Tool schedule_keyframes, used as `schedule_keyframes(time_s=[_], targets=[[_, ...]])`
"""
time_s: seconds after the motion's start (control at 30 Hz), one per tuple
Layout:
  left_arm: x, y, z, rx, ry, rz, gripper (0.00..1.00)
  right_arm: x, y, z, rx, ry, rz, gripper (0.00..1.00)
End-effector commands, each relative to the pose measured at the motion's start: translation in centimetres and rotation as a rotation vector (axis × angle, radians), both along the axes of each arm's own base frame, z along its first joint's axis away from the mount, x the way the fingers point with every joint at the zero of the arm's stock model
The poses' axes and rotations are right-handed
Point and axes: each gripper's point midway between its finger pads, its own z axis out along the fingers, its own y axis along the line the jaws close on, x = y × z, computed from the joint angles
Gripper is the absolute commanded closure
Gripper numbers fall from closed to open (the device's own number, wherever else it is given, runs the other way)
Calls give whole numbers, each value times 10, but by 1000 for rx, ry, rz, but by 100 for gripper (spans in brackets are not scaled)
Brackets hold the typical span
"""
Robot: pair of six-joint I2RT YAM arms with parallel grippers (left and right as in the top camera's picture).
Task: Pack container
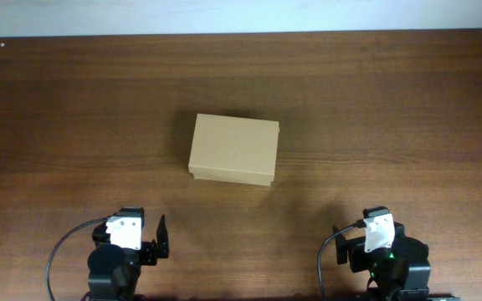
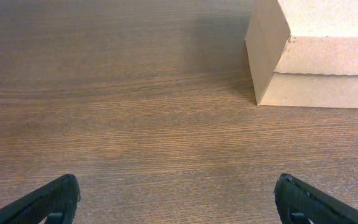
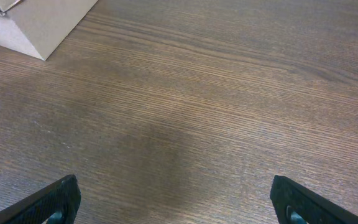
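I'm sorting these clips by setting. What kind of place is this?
Likely a robotics lab or test bench: a left arm and right arm sit at the near edge of a dark wooden table, and one plain closed cardboard box lies farther out between them.

The right gripper (image 3: 178, 208) holds its two dark fingertips (image 3: 58, 199) wide apart, at 7 and 5 o'clock, over the wooden table (image 3: 216, 112). At 11 o'clock, a corner of the container (image 3: 42, 25) shows.
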Motion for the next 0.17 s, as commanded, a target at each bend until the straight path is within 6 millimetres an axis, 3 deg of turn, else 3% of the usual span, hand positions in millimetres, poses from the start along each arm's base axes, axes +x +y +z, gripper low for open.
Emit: schedule_keyframes(time_s=[0.0, 0.13], targets=[[0, 2, -2, 20, -3, 2, 0, 1, 0, -1, 17, -5, -6, 1], [0, 2, -2, 20, -3, 2, 0, 1, 0, -1, 17, -5, -6, 1]])
